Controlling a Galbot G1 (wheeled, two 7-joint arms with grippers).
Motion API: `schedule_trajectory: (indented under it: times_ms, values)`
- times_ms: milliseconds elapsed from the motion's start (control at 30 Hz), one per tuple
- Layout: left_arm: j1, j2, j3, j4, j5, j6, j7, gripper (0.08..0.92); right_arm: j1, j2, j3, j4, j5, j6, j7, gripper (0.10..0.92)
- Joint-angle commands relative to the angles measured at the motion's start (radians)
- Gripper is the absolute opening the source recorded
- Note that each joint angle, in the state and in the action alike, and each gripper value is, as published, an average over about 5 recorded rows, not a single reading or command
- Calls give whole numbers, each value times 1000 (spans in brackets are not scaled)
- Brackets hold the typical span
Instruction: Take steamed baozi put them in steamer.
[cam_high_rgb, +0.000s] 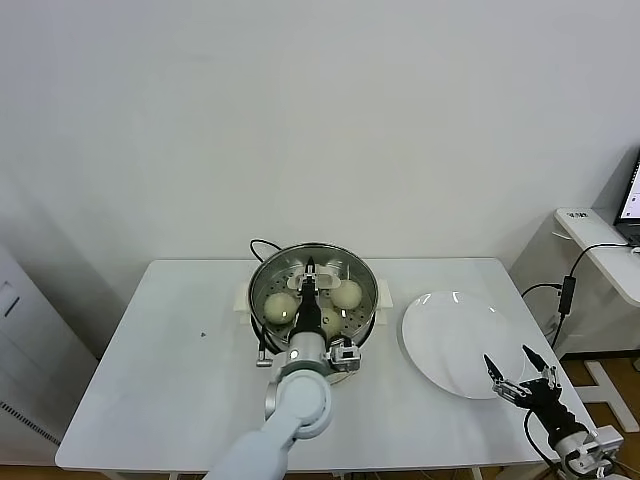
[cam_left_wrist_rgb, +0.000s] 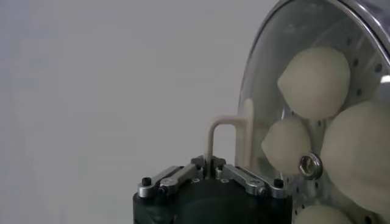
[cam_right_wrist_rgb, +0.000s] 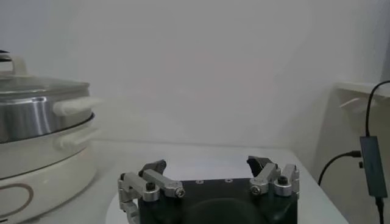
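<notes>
Over the steamer (cam_high_rgb: 313, 295), the left gripper (cam_high_rgb: 310, 272) hovers at the glass lid's handle (cam_left_wrist_rgb: 231, 143); whether its jaws grip, I can't tell. The steamed baozi (cam_high_rgb: 281, 306) sit inside under the glass lid (cam_left_wrist_rgb: 317, 115). Beside the white plate (cam_high_rgb: 455, 343), the right gripper (cam_high_rgb: 517, 368) waits, fingers spread wide.

head cam high, looks down on tabletop (cam_high_rgb: 180, 370); left wrist tight over steamer (cam_left_wrist_rgb: 365, 36); right wrist low, side-on; all share steamer
</notes>
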Motion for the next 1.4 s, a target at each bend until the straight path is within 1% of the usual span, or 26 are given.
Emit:
schedule_trajectory:
  times_ms: [33, 300, 400, 467, 567, 633, 700, 767, 833, 933, 1000, 1133, 1267, 1400]
  values:
    - [37, 56, -1, -111, -223, 4, -88, 342, 11, -1, -11, -8, 0, 3, 0, 823]
    - [115, 205, -27, -324, -473, 7, -116, 568, 42, -5, -54, -22, 25, 9, 13, 823]
    - [158, 248, -57, -381, -572, -29, -157, 654, 60, -15, -87, -19, 50, 10, 43, 823]
    - [181, 270, -89, -421, -653, -67, -204, 715, 82, -16, -107, -13, 69, 10, 68, 823]
    - [215, 291, -172, -468, -811, -161, -282, 788, 118, -12, -121, 2, 76, 4, 112, 823]
    - [242, 298, -254, -478, -902, -248, -327, 813, 141, -12, -128, 11, 65, 3, 143, 823]
    - [271, 312, -334, -473, -978, -341, -367, 819, 163, -8, -137, 15, 54, 3, 171, 823]
    - [309, 327, -424, -454, -1078, -438, -387, 822, 179, 2, -148, 24, 45, -2, 199, 823]
    - [359, 300, -527, -428, -1177, -513, -370, 823, 184, 15, -158, 42, 52, -8, 219, 823]
    - [432, 203, -676, -393, -1282, -604, -305, 823, 176, 36, -170, 73, 66, -10, 234, 823]
    - [467, 152, -732, -367, -1320, -682, -275, 823, 166, 48, -174, 85, 67, -3, 230, 823]
    - [519, 54, -804, -301, -1338, -858, -205, 823, 147, 68, -177, 86, 70, 10, 219, 823]
    - [576, -40, -853, -259, -1347, -935, -144, 823, 120, 80, -174, 82, 67, 22, 203, 823]
    - [617, -112, -888, -218, -1349, -982, -109, 823, 83, 90, -160, 81, 51, 29, 162, 823]
